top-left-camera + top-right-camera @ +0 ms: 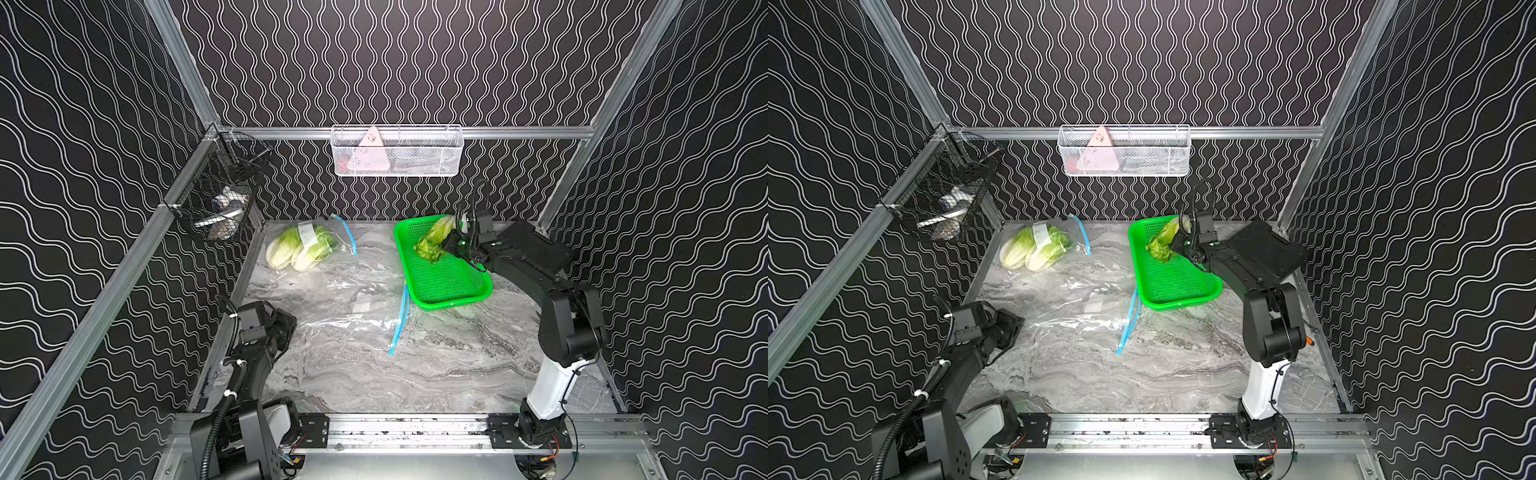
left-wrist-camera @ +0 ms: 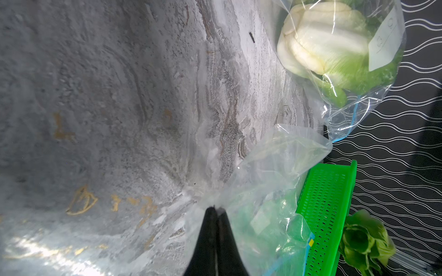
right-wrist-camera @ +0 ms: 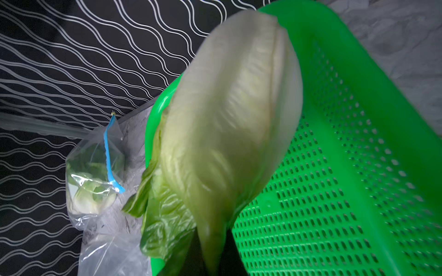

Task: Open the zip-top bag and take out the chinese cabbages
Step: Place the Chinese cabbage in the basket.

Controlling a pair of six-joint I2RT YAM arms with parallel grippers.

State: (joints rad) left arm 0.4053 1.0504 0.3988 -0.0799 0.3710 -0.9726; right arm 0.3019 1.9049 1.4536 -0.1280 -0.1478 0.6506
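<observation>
Chinese cabbages lie bagged at centre left in both top views, a third cabbage hangs clamped in the right gripper over the green basket, and the left gripper pinches the empty zip-top bag.

Black wavy-lined walls, aluminium rails, grey marble tabletop.

Green mesh basket on marble tabletop; white wire basket behind, black wire basket left.
</observation>
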